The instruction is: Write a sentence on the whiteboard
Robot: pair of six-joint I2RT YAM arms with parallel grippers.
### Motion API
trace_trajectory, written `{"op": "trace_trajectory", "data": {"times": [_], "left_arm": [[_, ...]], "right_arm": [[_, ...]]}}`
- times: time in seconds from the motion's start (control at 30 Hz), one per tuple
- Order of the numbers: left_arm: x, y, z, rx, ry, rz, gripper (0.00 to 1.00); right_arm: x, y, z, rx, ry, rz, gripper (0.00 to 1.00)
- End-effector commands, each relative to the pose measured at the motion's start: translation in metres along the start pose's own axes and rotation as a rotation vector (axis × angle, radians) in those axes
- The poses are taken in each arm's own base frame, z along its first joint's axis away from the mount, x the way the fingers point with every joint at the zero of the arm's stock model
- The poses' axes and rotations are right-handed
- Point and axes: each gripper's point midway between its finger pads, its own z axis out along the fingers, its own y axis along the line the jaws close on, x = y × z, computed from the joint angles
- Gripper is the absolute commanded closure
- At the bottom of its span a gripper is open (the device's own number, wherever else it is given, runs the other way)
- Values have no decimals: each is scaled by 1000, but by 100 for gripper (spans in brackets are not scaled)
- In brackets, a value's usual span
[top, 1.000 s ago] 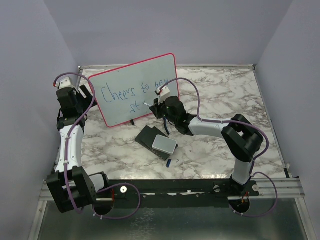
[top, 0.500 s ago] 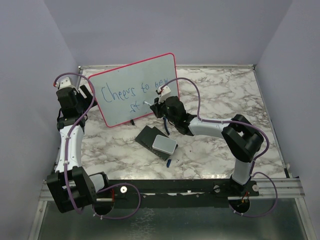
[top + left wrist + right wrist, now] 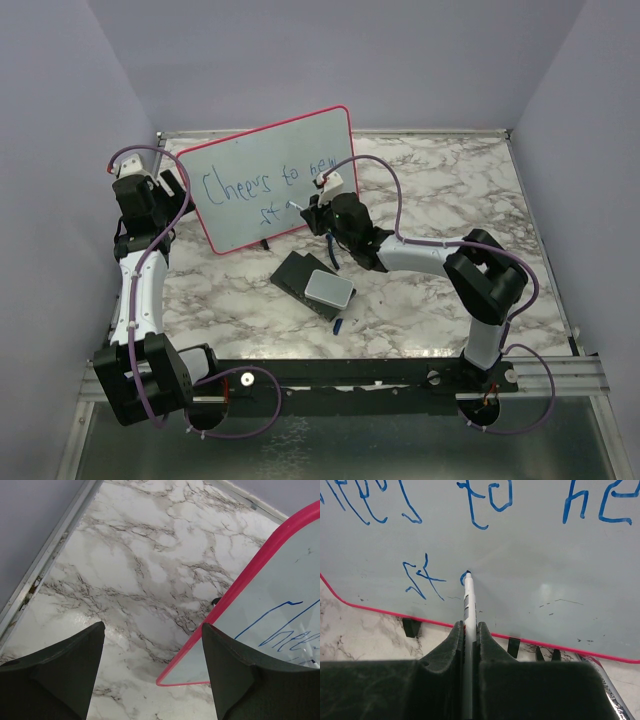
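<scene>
Table [image 3: 440, 190]: marble-patterned top, with both arms mounted at its near edge.

Whiteboard [image 3: 262, 150]: stands tilted on its feet at the back left of the table, its face toward the arms.

Left gripper [image 3: 153, 626]: jaws wide apart and holding nothing, just beside the board's left edge.

Right gripper [image 3: 468, 630]: clamped tight on a marker [image 3: 468, 597], held square to the board's lower middle.

Sentence [image 3: 237, 188]: in blue, "Cheers to new" is complete on the upper line. Below it stands "st" and the start of a third letter, with the marker's tip touching the board there.

Assessment: the second line is under way. Pressure should stay light and even so the propped board does not rock. The coming letters should match the height and baseline of "st".

Change against the earlier view: the right gripper has shifted slightly. The board, the left arm and the padded block [image 3: 327, 288] are unmoved.
</scene>
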Motion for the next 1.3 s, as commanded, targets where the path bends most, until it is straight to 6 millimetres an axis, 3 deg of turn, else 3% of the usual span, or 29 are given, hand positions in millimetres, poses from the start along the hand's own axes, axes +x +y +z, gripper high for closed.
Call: {"op": "trace_trajectory", "data": {"times": [0.0,0.43,0.73,0.93,1.27], "left_arm": [[-2,-7,-4,32,-14,7,21],[-1,-7,-4,31,-12,6,21],[-2,-7,-4,32,-14,6,21],[-1,-7,-4,32,-12,5,20],[0,-8,-5,35,-11,8,20]], "right_arm": [[-6,-15,-6,63,-31,19,99],[11,-18,-10,68,5,24,99],[-5,-10,-17,23,-28,4,99],[-22,-2,-34,-32,-74,3,99],[-33,-2,-55,-66,-81,-19,99]]}}
